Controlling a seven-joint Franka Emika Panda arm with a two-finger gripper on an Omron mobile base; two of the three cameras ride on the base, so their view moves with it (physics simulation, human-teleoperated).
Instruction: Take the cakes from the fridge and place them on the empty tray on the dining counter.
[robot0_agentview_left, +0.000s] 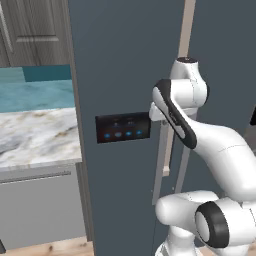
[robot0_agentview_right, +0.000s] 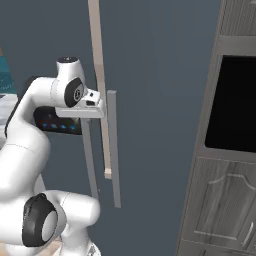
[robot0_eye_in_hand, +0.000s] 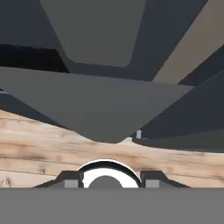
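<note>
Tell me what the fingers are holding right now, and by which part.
Cannot be told. The gripper sits at the top end of the long grey handle on the fridge, but no closed hold shows.

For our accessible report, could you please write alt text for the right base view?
The white robot arm reaches its hand to the long grey handle of the slate-blue fridge, whose doors look shut or nearly so. A grey wood-grain cabinet with a black panel stands at right.

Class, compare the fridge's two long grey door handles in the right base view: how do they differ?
The right handle shows full length; the left handle is partly hidden behind the robot's hand. The right handle's lower end hangs lower in the picture than the left handle's. Both are plain grey vertical bars flanking the door gap.
</note>
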